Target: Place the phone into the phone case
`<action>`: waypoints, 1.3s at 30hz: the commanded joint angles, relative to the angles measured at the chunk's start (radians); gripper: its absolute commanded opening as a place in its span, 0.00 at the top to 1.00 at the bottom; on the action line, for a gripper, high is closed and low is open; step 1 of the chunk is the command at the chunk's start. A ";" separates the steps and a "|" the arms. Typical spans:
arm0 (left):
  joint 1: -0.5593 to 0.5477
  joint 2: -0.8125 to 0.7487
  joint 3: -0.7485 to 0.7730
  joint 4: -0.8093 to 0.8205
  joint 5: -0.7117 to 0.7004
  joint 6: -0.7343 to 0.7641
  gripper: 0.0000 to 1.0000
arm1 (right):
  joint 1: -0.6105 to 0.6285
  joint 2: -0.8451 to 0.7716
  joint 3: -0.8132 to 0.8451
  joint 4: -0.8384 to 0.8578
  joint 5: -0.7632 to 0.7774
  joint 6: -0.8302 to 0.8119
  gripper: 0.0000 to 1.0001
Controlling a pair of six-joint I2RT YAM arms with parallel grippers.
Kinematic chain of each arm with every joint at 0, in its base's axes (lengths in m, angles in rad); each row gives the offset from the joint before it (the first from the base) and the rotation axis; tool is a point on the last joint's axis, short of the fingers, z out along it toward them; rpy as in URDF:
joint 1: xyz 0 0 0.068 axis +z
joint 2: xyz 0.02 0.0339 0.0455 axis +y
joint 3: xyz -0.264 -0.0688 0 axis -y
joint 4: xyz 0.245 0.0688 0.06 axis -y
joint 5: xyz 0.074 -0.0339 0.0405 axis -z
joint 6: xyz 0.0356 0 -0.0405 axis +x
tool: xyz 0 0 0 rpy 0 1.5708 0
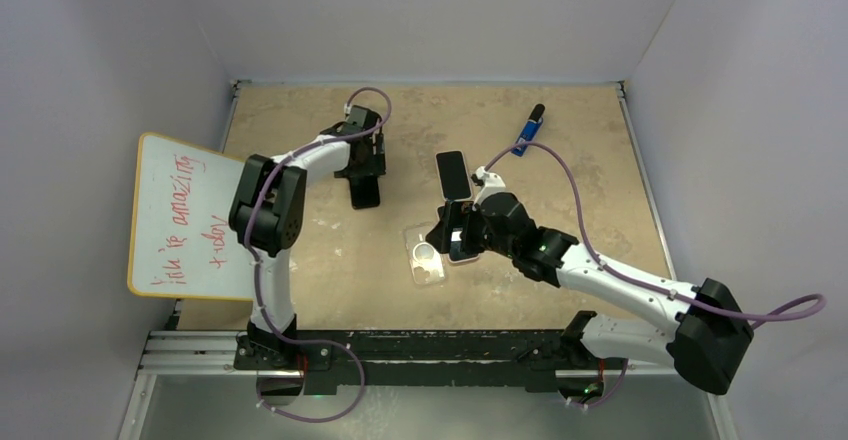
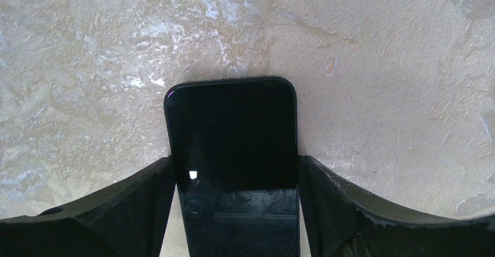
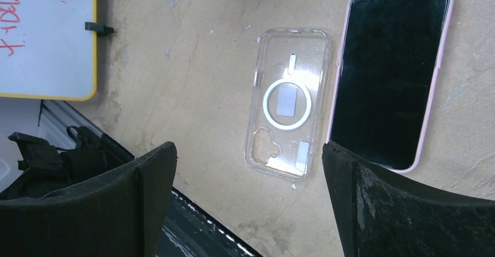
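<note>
The left gripper [image 2: 236, 162] is down at 9 o'clock from the middle of the table [image 1: 560, 210]. It straddles a black phone [image 2: 233, 134] that lies flat, screen up. Its fingers [image 2: 149, 190] touch both long edges of the phone, so the claw is closed on it.

The right gripper [image 3: 248, 152] hovers at about 6 o'clock from the middle, with its jaws spread wide and holding nothing. Under it, the clear phone case [image 3: 289, 102] lies open side up, with its white ring showing. Just at 3 o'clock of the case, close beside it, lies a second phone in a pink case [image 3: 388, 76].

A third dark phone [image 1: 453, 174] lies at 12 o'clock of those two. A blue and black object [image 1: 528, 128] sits at 2 o'clock. A whiteboard with red writing [image 1: 185, 215] leans off the table's 9 o'clock edge.
</note>
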 commanded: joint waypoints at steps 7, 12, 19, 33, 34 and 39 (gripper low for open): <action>-0.004 -0.177 -0.188 0.031 0.193 -0.025 0.46 | -0.001 0.028 -0.005 0.140 -0.009 0.117 0.11; 0.001 -0.253 -0.295 0.095 0.292 -0.077 0.49 | -0.002 0.127 0.012 0.217 -0.070 0.151 0.19; 0.001 -0.384 -0.427 0.185 0.385 -0.140 0.56 | -0.001 0.258 0.033 0.342 -0.094 0.175 0.31; -0.001 -0.552 -0.709 0.389 0.572 -0.264 0.59 | 0.000 0.499 0.118 0.504 -0.183 0.249 0.46; -0.001 -0.559 -0.717 0.394 0.578 -0.268 0.60 | 0.000 0.511 0.121 0.509 -0.182 0.255 0.46; -0.001 -0.574 -0.742 0.414 0.597 -0.279 0.60 | 0.000 0.573 0.148 0.515 -0.192 0.271 0.51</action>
